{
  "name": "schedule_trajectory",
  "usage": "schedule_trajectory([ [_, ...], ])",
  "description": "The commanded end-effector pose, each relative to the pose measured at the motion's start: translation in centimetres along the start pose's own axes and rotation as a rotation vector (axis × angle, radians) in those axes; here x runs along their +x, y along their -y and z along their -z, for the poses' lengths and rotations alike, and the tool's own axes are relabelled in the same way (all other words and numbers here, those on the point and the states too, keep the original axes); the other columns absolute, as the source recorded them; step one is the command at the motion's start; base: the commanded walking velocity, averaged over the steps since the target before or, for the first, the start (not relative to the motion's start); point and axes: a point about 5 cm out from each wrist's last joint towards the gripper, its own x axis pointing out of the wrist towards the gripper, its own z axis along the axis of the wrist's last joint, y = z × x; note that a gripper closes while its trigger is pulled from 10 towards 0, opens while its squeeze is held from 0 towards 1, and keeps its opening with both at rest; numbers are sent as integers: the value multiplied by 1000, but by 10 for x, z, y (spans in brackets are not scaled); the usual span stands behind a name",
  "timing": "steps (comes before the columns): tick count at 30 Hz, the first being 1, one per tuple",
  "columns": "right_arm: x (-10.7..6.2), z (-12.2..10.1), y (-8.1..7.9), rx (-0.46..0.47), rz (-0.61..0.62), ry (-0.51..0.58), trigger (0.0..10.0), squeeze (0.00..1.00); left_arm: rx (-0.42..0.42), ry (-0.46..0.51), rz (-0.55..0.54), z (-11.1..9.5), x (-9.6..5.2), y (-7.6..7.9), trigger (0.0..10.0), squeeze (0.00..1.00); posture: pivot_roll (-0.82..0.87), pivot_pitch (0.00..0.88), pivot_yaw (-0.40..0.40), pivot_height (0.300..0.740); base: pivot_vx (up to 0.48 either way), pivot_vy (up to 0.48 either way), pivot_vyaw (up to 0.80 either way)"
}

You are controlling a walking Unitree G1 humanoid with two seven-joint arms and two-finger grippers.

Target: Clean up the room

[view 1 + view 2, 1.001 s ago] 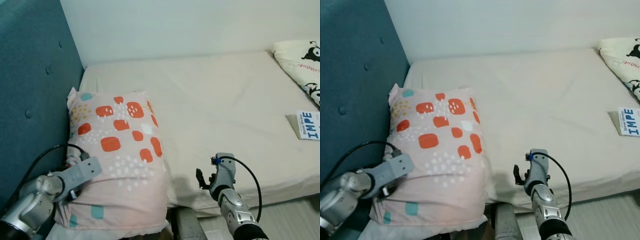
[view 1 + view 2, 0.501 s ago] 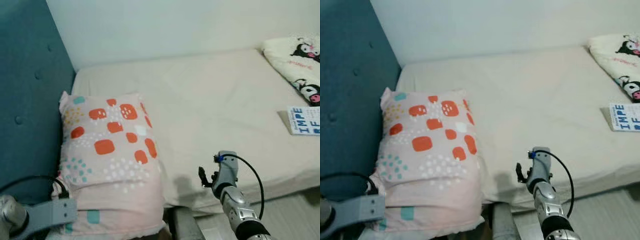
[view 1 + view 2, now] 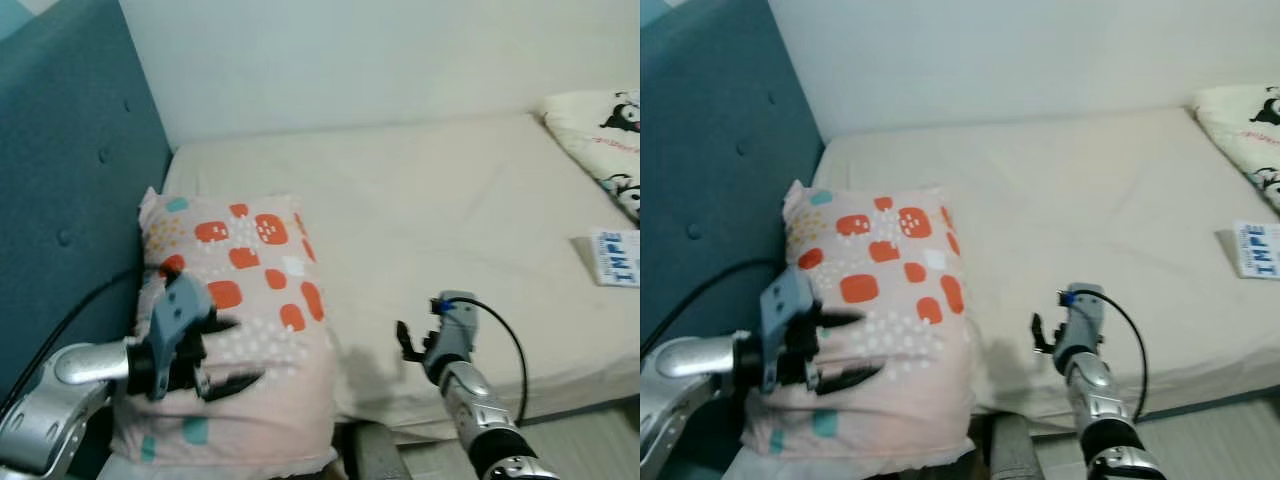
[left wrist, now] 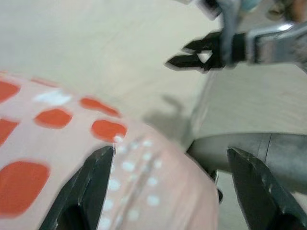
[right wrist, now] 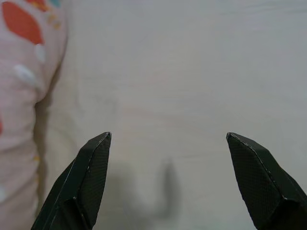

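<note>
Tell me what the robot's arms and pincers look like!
Both arms are shiny silver tubes. The left pincer has a grey-blue block behind two long, pointed black fingers, and a black cable loops back from it. The right pincer is small and black on a grey wrist with a blue plug, where a thin black cable arcs down the arm.

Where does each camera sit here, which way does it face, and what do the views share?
Left eye view: on the head, looking down at the bed; both silver arms show.
Right eye view: the same scene beside it, the left gripper open over the patterned pillow.
Left wrist view: along its fingers over the pillow, toward the right gripper.
Right wrist view: along its open fingers at the sheet.
Shared: the pillow appears in all four.
</note>
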Motion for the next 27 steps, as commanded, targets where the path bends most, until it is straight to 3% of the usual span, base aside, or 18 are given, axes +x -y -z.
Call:
schedule_trajectory([
  [1, -1, 5, 0, 15, -1, -10, 10000, 0, -128, 125, -93, 6, 13, -3, 10000, 0, -132, 112, 15, 666, 0, 0, 0],
  [3, -1, 4, 0, 11, -6, -8, 10000, 0, -254, 228, -165, 10, 30, -3, 10000, 0, -133, 109, 14, 676, 0, 0, 0],
  [5, -1, 5, -1, 8, -10, -8, 10000, 0, -345, 249, -199, 19, 42, -1, 10000, 0, -136, 108, 14, 685, 0, 0, 0],
  [9, -1, 6, -2, 7, -16, -8, 10000, 0, -425, 232, -239, 41, 53, 4, 10000, 0, -133, 103, 15, 695, 0, 0, 0],
  [11, -1, 6, -4, 7, -20, -9, 10000, 0, -462, 163, -318, 68, 60, 6, 10000, 0, -137, 102, 18, 705, 0, 0, 0],
  [13, -1, 6, -4, 7, -20, -9, 10000, 0, -462, 163, -318, 68, 60, 6, 10000, 0, -137, 102, 18, 705, 0, 0, 0],
  [14, -1, 6, -5, 12, -25, -6, 10000, 0, -518, 100, -381, 90, 61, 6, 10000, 0, -144, 100, 20, 710, 0, 0, 0],
  [15, -1, 6, -5, 12, -25, -6, 10000, 0, -518, 100, -381, 90, 61, 6, 10000, 0, -144, 100, 20, 710, 0, 0, 0],
  [17, -1, 8, -7, 9, -33, -8, 10000, 0, -625, -42, -510, 137, 53, 13, 10000, 0, -146, 98, 20, 719, 0, 0, 0],
  [24, -2, 12, -7, -2, -39, -22, 10000, 0, -686, -140, -605, 170, 40, 20, 10000, 0, -139, 92, 14, 734, 0, 0, 0],
  [27, -4, 19, -7, -16, -44, -52, 10000, 0, -737, -240, -670, 196, 24, 32, 10000, 0, -139, 86, 12, 740, 0, 0, 0],
])
